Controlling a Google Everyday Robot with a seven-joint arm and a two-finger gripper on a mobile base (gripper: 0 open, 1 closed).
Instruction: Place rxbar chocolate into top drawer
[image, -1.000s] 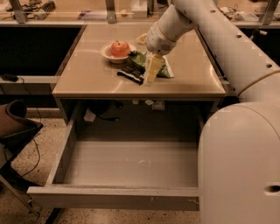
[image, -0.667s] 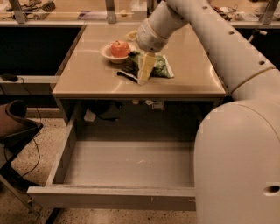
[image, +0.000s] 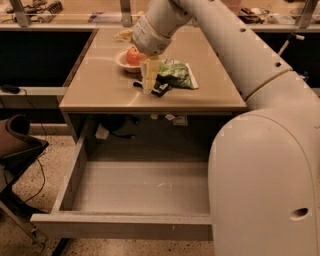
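Observation:
The rxbar chocolate (image: 161, 90), a slim black bar, lies flat on the beige table (image: 100, 90), just left of a green snack bag (image: 176, 75). My gripper (image: 149, 86) points down from the arm and sits right over the left part of the bar, hiding its middle. I cannot tell whether it touches the bar. The top drawer (image: 125, 225) is pulled fully open below the table's front edge, and its grey floor is bare.
A red apple (image: 133, 55) sits in a white bowl (image: 121, 61) just behind the gripper. My large white arm body (image: 265, 175) fills the right side and covers the drawer's right end. A dark chair (image: 17, 145) stands at the left.
My gripper has moved left, from above the green bag to above the black bar. The bar, bag and drawer have not moved.

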